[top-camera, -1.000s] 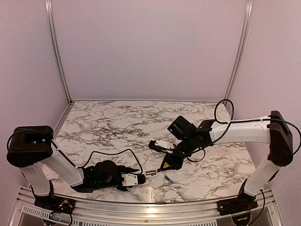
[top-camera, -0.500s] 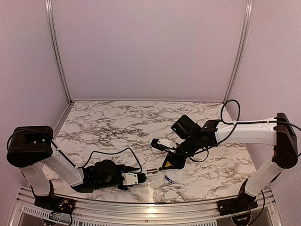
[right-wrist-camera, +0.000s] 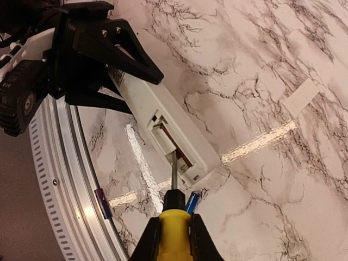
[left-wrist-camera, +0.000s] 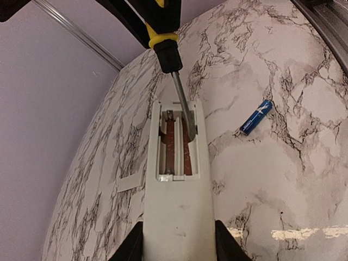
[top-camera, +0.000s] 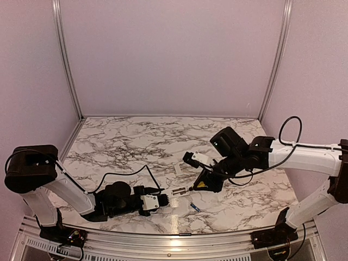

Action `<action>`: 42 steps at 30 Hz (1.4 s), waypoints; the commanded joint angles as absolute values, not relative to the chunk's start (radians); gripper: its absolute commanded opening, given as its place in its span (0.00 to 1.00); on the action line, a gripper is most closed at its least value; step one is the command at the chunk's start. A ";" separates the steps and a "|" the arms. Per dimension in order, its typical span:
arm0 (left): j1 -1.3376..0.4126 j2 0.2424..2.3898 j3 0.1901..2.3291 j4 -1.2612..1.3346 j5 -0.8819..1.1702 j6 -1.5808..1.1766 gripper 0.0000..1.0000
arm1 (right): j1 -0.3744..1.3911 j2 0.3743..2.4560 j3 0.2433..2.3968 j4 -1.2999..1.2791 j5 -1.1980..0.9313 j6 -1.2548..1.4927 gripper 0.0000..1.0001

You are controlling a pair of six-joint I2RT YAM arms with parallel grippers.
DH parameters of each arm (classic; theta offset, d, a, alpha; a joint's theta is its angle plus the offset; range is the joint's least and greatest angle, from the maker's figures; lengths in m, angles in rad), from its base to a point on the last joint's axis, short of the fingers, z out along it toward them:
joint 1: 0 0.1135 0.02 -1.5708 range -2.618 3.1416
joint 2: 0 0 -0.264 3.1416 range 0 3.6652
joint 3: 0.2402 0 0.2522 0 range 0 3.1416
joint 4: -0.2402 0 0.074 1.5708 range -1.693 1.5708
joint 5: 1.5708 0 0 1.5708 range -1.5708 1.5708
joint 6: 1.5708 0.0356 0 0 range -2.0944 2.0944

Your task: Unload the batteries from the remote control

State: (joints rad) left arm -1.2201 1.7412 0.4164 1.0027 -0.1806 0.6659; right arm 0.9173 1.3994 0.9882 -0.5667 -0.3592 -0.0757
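Observation:
My left gripper [top-camera: 165,200] is shut on the white remote control [top-camera: 179,191] and holds it by its near end [left-wrist-camera: 176,217], with the open battery bay [left-wrist-camera: 175,147] facing up. The bay shows reddish-brown slots. My right gripper [top-camera: 208,184] is shut on the yellow-handled screwdriver [right-wrist-camera: 174,234]. The screwdriver's shaft [left-wrist-camera: 184,106] reaches into the bay's right slot. One blue battery [left-wrist-camera: 255,117] lies on the marble to the right of the remote. In the right wrist view it [right-wrist-camera: 191,202] is partly hidden behind the screwdriver handle, and it also shows in the top view [top-camera: 194,207].
The small flat white cover piece [top-camera: 178,169] lies on the marble beyond the remote, also in the left wrist view [left-wrist-camera: 129,183] and the right wrist view [right-wrist-camera: 302,98]. The metal rail [right-wrist-camera: 65,179] at the table's near edge carries a small purple piece [right-wrist-camera: 100,202].
My right arm has drawn back to the right, uncovering the cover piece. The left gripper has lifted the remote a little. The blue battery has not moved.

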 commanded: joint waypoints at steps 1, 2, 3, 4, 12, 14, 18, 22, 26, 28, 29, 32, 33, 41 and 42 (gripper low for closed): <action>-1.215 1.724 0.399 1.001 -0.155 0.646 0.00 | 0.928 1.296 1.001 -0.526 -0.346 -0.046 0.00; -1.214 1.723 0.399 1.003 -0.154 0.643 0.00 | 0.929 1.275 1.000 -0.523 -0.330 -0.041 0.00; -1.213 1.722 0.399 1.003 -0.152 0.642 0.00 | 0.930 1.260 0.999 -0.519 -0.314 -0.034 0.00; -1.212 1.721 0.398 1.004 -0.151 0.640 0.00 | 0.928 1.243 0.998 -0.511 -0.294 -0.026 0.00; -1.206 1.712 0.391 1.015 -0.144 0.631 0.00 | 0.928 1.101 0.960 -0.392 -0.036 0.101 0.00; -1.204 1.712 0.389 1.016 -0.144 0.631 0.00 | 0.927 1.071 0.943 -0.377 0.054 0.123 0.00; -1.203 1.709 0.388 1.022 -0.142 0.628 0.00 | 0.922 1.029 0.894 -0.349 0.203 0.174 0.00; -1.203 1.707 0.386 1.024 -0.141 0.626 0.00 | 0.914 1.017 0.820 -0.287 0.287 0.221 0.00; -1.201 1.706 0.384 1.027 -0.140 0.623 0.00 | 0.913 1.004 0.724 -0.198 0.369 0.268 0.00; -1.201 1.705 0.383 1.029 -0.138 0.623 0.00 | 0.913 0.990 0.659 -0.131 0.408 0.296 0.00; -1.201 1.704 0.383 1.031 -0.138 0.622 0.00 | 0.913 0.984 0.628 -0.095 0.425 0.309 0.00; -1.200 1.703 0.381 1.033 -0.136 0.619 0.00 | 0.913 0.971 0.534 -0.014 0.481 0.358 0.00; -1.200 1.703 0.380 1.034 -0.135 0.618 0.00 | 0.911 0.968 0.505 0.036 0.488 0.370 0.00; -1.198 1.698 0.379 1.041 -0.134 0.609 0.00 | 0.910 1.078 0.357 0.241 0.564 0.434 0.00; -1.198 1.698 0.379 1.041 -0.134 0.608 0.00 | 0.908 1.102 0.340 0.278 0.561 0.440 0.00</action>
State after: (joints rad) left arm -1.2034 1.7252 0.3885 1.0126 -0.1410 0.6239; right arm 0.9150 1.0409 0.3786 0.0994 0.5095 0.3882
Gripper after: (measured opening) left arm 0.374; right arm 0.135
